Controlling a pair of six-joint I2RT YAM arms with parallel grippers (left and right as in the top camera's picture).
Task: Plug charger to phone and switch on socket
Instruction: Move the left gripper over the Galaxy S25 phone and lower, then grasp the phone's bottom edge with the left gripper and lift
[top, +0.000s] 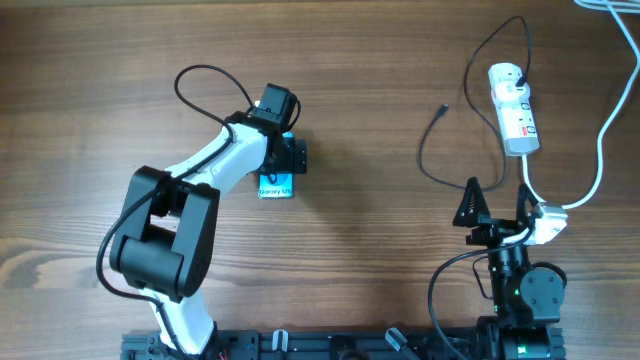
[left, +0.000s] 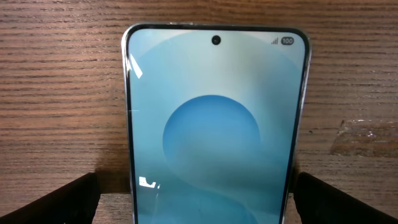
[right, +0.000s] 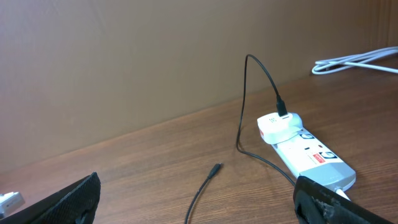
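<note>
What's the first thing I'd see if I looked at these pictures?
The phone, its screen glowing blue-green, lies on the wooden table between the open fingers of the left gripper. Next, far right, the white socket has the thin black charger plugged in, its loose tip lying on the table.

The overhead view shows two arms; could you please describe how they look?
The left arm has white links and bulky black joints, with a black cable looping near its wrist. The right arm looks mostly black. The left claw and right claw have dark, wedge-shaped fingers.
</note>
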